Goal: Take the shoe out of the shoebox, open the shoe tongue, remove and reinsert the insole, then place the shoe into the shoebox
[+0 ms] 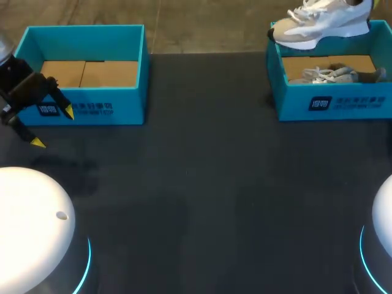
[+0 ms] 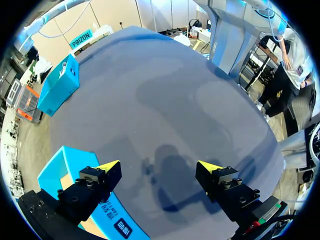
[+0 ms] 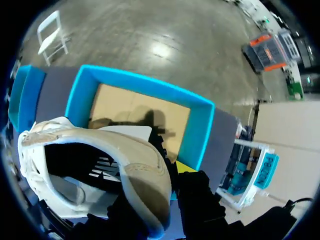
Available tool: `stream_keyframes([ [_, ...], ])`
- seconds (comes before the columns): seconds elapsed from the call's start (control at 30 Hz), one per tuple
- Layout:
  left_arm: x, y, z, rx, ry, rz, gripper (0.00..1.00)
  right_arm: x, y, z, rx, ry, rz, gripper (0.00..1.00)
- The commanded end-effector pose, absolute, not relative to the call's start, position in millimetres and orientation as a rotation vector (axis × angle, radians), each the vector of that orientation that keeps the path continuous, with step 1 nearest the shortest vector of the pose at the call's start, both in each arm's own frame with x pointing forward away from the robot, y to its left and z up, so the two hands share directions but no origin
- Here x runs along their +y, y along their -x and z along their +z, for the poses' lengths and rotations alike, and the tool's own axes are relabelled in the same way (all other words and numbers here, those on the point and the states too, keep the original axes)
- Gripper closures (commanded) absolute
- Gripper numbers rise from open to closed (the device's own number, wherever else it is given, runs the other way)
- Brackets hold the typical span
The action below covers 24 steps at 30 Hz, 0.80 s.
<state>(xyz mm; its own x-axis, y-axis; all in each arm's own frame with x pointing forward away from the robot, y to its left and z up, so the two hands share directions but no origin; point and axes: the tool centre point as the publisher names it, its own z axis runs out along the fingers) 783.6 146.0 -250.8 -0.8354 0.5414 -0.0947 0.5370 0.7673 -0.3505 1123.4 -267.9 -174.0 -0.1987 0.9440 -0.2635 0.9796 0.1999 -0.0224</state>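
A white and beige shoe (image 1: 321, 21) hangs above the right blue shoebox (image 1: 334, 101) at the table's far right. In the right wrist view my right gripper (image 3: 169, 172) is shut on the heel rim of this shoe (image 3: 100, 150), with one yellow fingertip (image 3: 186, 166) showing outside the collar and the other hidden inside. The open box (image 3: 200, 130) lies below it. A second pale shoe (image 1: 334, 75) lies inside that box. My left gripper (image 1: 53, 127) hangs open and empty in front of the left blue box (image 1: 86, 43); its fingers (image 2: 110, 167) stand wide apart over the bare table.
The left box (image 2: 55, 172) holds only its cardboard floor. The dark table top (image 1: 202, 196) stretches between the two boxes. White round arm bases (image 1: 30, 226) stand at the near corners.
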Motion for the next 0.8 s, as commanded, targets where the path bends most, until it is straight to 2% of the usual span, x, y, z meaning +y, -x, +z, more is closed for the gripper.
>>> stream_keyframes([
  [0.03, 146.0, -782.8, -250.2, -2.943, 0.897, 0.571, 0.00, -284.4, -1135.2, -178.1, 2.117, -2.058, -0.330, 1.00],
  [0.4, 146.0, -782.8, -250.2, -2.943, 0.897, 0.571, 0.00, -296.6, -1131.2, -201.9, 1.899, -2.305, -0.403, 1.00],
  [0.8, 146.0, -782.8, -250.2, -2.943, 0.897, 0.571, 0.00, -296.6, -1131.2, -201.9, 1.899, -2.305, -0.403, 1.00],
])
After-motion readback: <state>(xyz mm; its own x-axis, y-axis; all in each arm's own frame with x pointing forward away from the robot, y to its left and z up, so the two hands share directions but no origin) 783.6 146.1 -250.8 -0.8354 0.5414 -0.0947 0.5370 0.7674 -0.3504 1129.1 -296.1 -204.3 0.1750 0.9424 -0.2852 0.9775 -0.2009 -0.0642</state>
